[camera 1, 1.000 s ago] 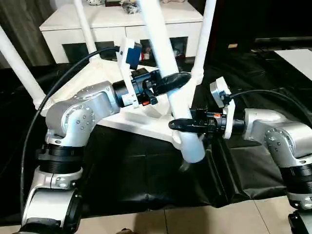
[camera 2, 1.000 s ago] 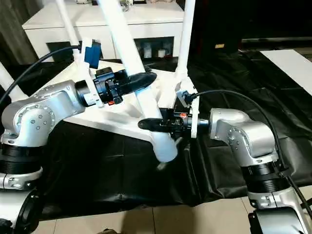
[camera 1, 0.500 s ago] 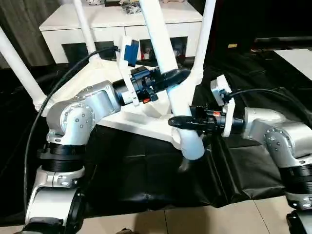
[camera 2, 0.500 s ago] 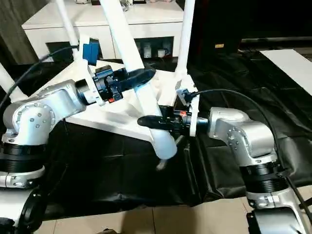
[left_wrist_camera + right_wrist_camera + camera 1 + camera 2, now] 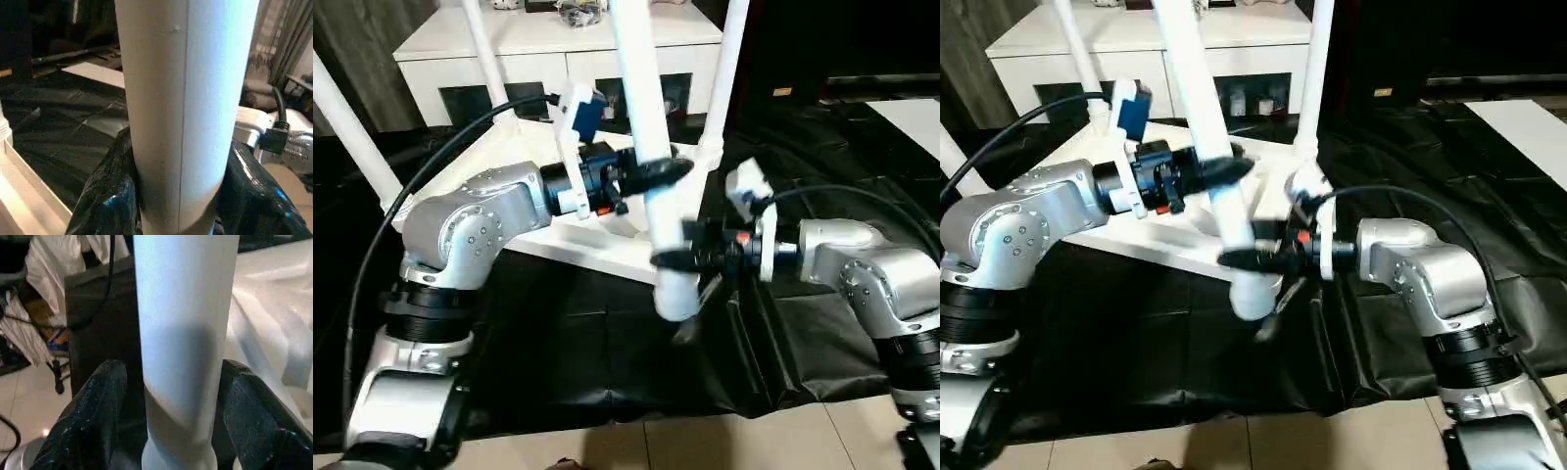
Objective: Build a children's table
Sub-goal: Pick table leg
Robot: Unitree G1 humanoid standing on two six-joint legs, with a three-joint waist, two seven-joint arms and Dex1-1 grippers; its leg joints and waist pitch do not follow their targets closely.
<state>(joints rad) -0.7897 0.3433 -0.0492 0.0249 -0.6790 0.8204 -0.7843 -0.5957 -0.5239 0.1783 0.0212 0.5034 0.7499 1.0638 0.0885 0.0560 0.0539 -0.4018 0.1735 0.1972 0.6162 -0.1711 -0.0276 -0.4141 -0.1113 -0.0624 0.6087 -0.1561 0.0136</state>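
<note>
Table top [image 5: 524, 171] lies upside down, three legs [image 5: 722, 73] up. Fourth leg [image 5: 646, 127] unseated: left fingers [image 5: 110, 205] hold it; right fingers [image 5: 93, 421] stand wide around it.

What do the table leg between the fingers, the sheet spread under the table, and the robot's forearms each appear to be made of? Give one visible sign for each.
Table leg: probably moulded plastic, smooth white, with a fine seam line along it in the left wrist view.
Sheet: likely thin plastic film, glossy black and creased.
Forearms: seemingly metal or metallic-painted casing, matt silver with small fasteners.
</note>
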